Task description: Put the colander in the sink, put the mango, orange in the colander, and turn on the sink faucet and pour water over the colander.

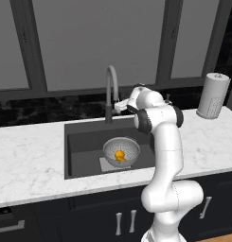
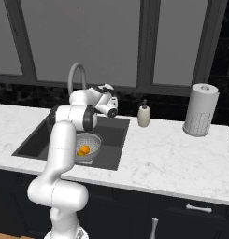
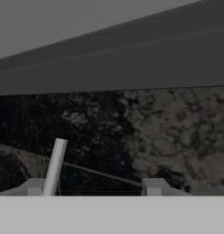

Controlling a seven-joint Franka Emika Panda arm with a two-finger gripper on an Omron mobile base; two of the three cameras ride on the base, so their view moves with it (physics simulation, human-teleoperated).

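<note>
The colander [image 1: 121,151] sits in the sink [image 1: 82,142] holding the orange [image 1: 119,154]. The hand [image 3: 93,186], fingers spread, flanks the sink faucet [image 1: 111,90] lever [image 3: 55,167]; starting the water remains.

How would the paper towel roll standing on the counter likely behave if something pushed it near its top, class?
The paper towel roll stands upright, tall and narrow, so a high push would probably tip it. Once on its round side it could roll along the counter. Being paper, it is probably light and gives a little when squeezed.

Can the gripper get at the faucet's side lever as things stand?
Probably yes: the gripper sits beside the sink faucet, and in the hand view its lever rises by one fingertip with nothing between.
</note>
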